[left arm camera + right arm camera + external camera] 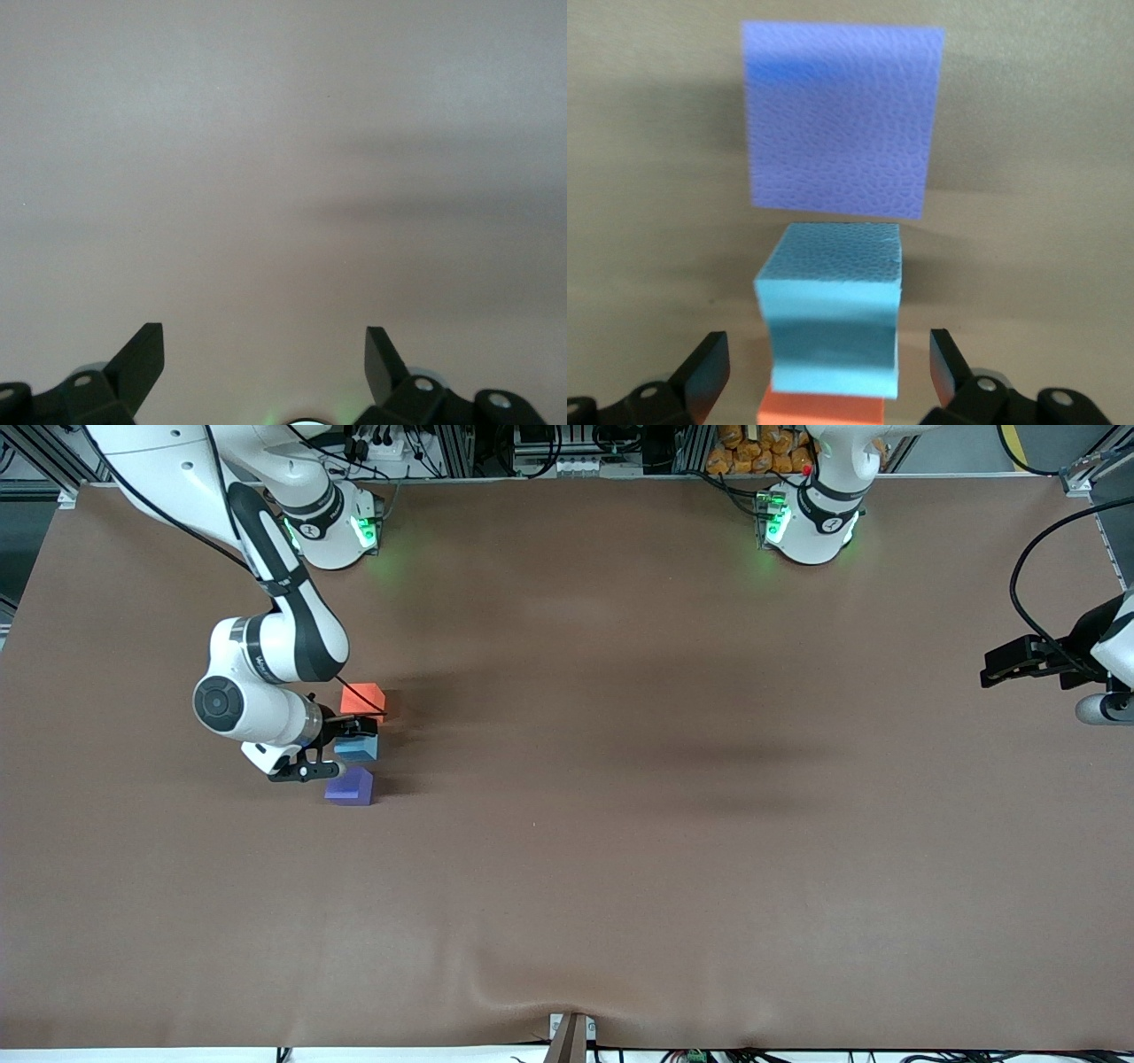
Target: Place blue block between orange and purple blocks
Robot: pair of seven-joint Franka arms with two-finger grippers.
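The light blue block rests on the table between the orange block and the purple block, in a short row toward the right arm's end. My right gripper is low over it, open, with a finger on either side and a gap to each. In the right wrist view the blue block stands between the fingertips, the purple block past it and an orange block's edge beneath. My left gripper is open and empty; it waits at the left arm's end.
The brown table cover is bare apart from the three blocks. A small bracket sits at the table edge nearest the front camera. Both arm bases stand along the farthest edge.
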